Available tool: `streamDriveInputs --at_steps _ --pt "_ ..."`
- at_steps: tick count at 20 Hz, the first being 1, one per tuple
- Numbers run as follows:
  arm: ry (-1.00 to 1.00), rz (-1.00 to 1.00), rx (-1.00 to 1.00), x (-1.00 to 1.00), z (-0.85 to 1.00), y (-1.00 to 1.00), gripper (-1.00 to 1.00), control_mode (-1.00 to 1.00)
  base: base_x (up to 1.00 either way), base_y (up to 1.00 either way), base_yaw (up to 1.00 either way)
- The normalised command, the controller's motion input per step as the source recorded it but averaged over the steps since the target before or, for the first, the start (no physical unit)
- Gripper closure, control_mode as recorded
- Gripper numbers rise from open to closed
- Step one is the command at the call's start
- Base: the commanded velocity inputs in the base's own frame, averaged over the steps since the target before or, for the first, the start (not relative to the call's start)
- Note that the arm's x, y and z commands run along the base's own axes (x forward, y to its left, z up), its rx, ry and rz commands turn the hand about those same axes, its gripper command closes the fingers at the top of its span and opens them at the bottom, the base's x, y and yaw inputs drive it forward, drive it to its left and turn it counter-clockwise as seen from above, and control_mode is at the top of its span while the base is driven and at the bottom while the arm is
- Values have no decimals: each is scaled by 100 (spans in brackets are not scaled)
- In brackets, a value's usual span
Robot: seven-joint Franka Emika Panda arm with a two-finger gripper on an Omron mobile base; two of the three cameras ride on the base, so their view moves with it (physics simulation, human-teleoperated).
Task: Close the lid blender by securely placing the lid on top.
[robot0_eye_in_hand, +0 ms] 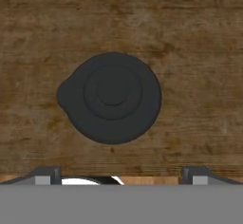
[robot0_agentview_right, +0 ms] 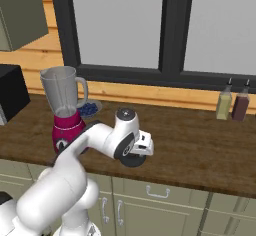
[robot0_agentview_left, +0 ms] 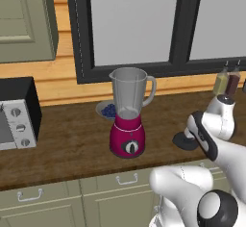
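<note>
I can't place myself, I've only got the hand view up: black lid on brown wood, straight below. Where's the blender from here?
Observer: The blender stands on the counter to the left of the lid, in front of the window.
Operator: Is its jar already covered?
Observer: No, the jar's mouth is open, with nothing on top.
Operator: Anything close to the blender I should avoid?
Observer: A small bowl with blue contents sits just behind it, toward the wall.
Operator: And on the other side of the lid?
Observer: Two bottles stand by the wall, well off to the right.
</note>
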Motion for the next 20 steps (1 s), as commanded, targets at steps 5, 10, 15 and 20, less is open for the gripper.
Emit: streamDriveInputs --at_steps 5,10,15,20 --pt "0 0 0 27 -19 2 -100 -100 0 0 0" --pt "0 0 0 23 -22 8 -100 -100 0 0 0" --pt "0 0 0 18 -22 5 -100 -100 0 0 0" --pt "0 0 0 17 -20 1 -100 -100 0 0 0"
